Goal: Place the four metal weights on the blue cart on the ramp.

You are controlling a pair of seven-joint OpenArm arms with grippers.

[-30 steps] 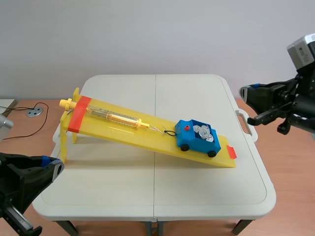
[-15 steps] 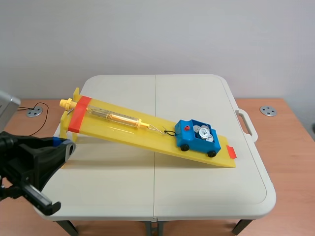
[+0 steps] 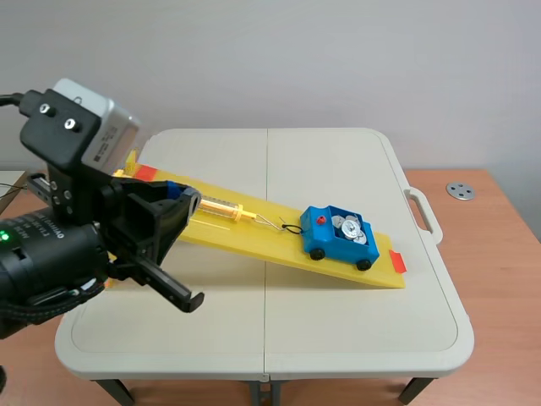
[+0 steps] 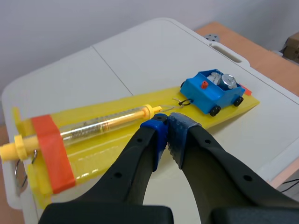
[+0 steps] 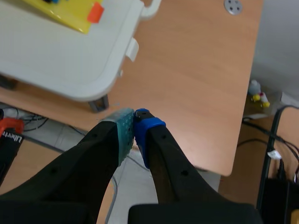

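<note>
On worktop [image 3: 338,161], noted metal weights [image 3: 349,228] in blue cart [image 3: 340,239] low on ramp [image 3: 270,241], four unconfirmed; left claw [image 4: 167,126] closed empty above ramp, right claw [image 5: 134,122] likewise, well clear of ramp.

A white folding bench [image 3: 338,169] fills the middle of the frame, with a seam running down its centre and a handle [image 3: 425,216] on its right edge. A yellow ramp [image 3: 245,241] lies on it, slanting from upper left down to right of centre, where its low end touches the bench.
</note>
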